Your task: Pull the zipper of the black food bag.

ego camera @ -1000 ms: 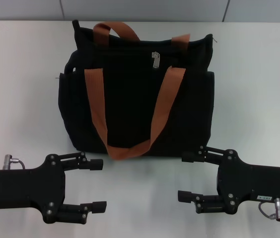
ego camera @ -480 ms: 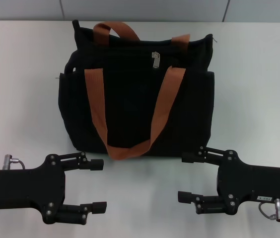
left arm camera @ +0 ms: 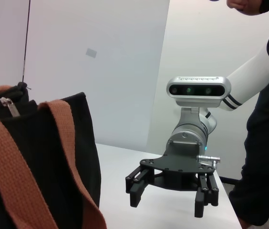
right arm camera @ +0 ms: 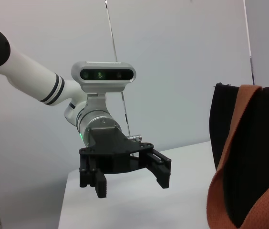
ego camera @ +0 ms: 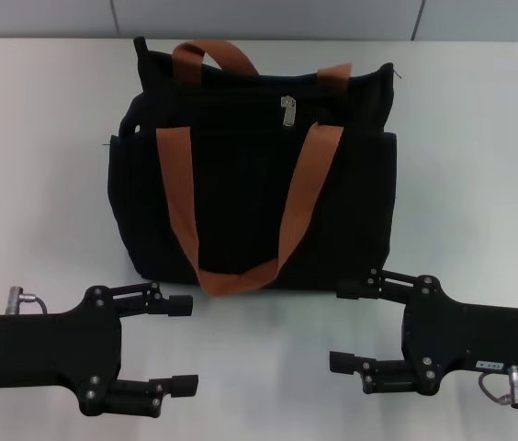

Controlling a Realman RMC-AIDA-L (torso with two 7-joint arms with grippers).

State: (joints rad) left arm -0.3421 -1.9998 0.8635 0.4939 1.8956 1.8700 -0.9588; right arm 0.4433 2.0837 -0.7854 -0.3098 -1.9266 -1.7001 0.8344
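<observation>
In the head view, nearest the camera at the lower left of the frame, the left gripper (ego camera: 184,342) hovers over the white table (ego camera: 48,184) with its two black fingers spread wide apart and nothing between them, the fingertips pointing toward the middle of the frame. Level with it at the lower right, the right gripper (ego camera: 343,325) is likewise spread open and empty, its fingertips pointing back toward the left one; its upper finger ends just beside the lower right corner of the black food bag (ego camera: 250,197), though contact cannot be made out. The bag fills the centre and upper middle of the frame, standing upright on the table, with one orange-brown strap (ego camera: 241,211) hanging in a loop down its near face and a second strap (ego camera: 206,53) arching above its top edge. The zipper (ego camera: 288,111) is a small silver pull tab hanging on the zip line along the bag's upper edge, a little right of centre in the upper middle of the frame, well apart from both grippers. Beyond the bag, a pale wall (ego camera: 259,16) runs along the top of the frame. The left wrist view shows the same tab (left arm camera: 11,108) at the far left of its frame, with the right gripper (left arm camera: 169,202) farther off, open.
</observation>
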